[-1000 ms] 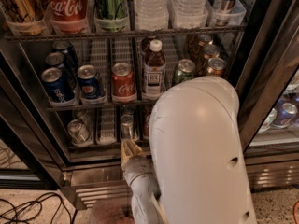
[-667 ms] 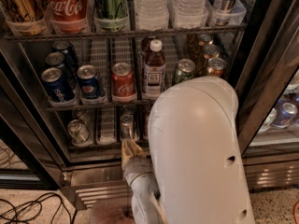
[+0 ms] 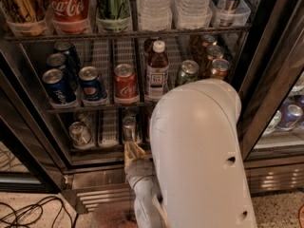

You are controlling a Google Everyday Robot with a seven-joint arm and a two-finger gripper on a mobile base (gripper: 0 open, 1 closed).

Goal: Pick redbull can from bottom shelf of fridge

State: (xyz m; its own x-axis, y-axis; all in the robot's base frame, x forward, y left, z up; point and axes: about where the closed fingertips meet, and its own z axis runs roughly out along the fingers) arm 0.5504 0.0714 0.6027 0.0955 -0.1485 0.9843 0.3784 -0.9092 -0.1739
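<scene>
The fridge (image 3: 266, 80) stands open with wire racks of drinks. On the bottom shelf (image 3: 108, 127), a slim silver redbull can (image 3: 129, 128) stands in a middle lane, its pull-tab top showing. My gripper (image 3: 134, 153) is just in front of and below this can, at the shelf's front rail, pointing into the fridge. It holds nothing that I can see. My large white arm housing (image 3: 199, 156) hides the right half of the bottom shelf.
A wider silver can (image 3: 80, 133) stands at the shelf's left. The rack above holds Pepsi cans (image 3: 90, 84), a Coca-Cola can (image 3: 125, 83), a brown bottle (image 3: 156, 70) and more cans. The steel base grille (image 3: 99, 196) is below. Cables (image 3: 28, 213) lie on the floor at left.
</scene>
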